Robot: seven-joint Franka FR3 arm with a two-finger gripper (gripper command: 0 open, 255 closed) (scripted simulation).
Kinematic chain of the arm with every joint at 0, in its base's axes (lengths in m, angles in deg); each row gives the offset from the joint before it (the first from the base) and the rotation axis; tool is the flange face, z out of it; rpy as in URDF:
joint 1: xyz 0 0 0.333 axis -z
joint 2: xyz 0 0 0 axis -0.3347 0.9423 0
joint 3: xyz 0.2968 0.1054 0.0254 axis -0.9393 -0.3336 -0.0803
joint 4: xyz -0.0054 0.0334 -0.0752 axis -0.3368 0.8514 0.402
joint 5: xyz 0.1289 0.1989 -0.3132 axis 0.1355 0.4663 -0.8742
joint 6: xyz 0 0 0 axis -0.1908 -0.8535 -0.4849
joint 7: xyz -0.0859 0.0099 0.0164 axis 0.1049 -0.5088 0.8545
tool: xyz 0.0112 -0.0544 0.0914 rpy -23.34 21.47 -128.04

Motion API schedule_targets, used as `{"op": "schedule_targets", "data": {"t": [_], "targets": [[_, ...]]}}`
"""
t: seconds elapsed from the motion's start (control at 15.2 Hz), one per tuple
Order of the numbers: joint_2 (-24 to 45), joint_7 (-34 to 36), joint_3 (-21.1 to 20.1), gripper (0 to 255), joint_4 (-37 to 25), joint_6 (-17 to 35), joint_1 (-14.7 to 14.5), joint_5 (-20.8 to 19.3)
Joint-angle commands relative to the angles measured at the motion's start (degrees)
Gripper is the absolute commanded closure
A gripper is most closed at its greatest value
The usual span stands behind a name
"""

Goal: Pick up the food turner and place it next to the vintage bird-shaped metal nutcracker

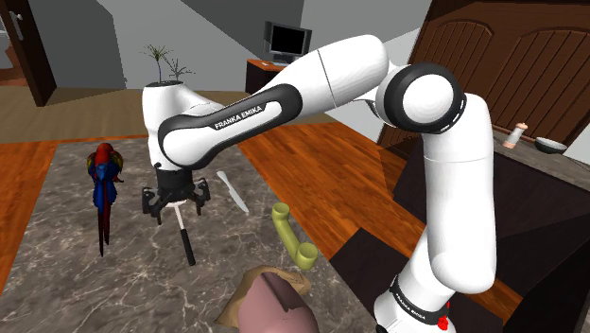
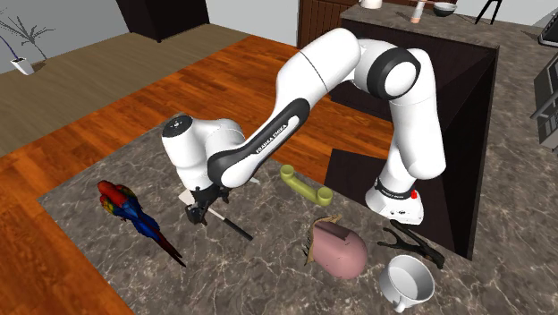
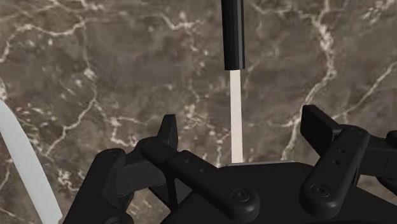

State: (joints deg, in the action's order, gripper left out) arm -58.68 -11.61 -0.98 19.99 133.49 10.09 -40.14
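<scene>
The black two-finger gripper [image 1: 175, 206] hangs open astride the slim food turner [image 1: 185, 242], pale shaft and black handle, lying on the marbled counter [image 1: 57, 284] at the red-and-blue parrot nutcracker's [image 1: 102, 184] three o'clock, which is probably light, stiff and best pinched mid-shaft.

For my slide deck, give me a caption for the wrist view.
Open pincer poised above the food turner lying on the marbled tabletop.

Bare counter [image 1: 57, 274] is seen between the parrot figure [image 1: 104, 178] and the hand [image 1: 173, 202]. The hand's other side is flanked by a white knife [image 1: 232, 191]; a yellow-green handle [image 1: 293, 236] and a pink lump [image 1: 274, 305] are found toward the shoulder view's right.
</scene>
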Motion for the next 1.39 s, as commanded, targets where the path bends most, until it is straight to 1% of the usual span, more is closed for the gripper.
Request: {"op": "schedule_targets", "data": {"t": [0.0, 0.07, 0.13, 0.73, 1.32], "targets": [[0.0, 0.0, 0.0, 0, 0.0, 0.0, 0.0, 0.0], [0.0, 0.0, 0.0, 0, 0.0, 0.0, 0.0, 0.0], [0.0, 0.0, 0.0, 255, 0.0, 0.0, 0.0, 0.0], [0.0, 0.0, 0.0, 255, 0.0, 0.0, 0.0, 0.0], [-2.8, -0.6, -0.7, 255, -3.1, -5.7, 0.4, 1.4]]}}
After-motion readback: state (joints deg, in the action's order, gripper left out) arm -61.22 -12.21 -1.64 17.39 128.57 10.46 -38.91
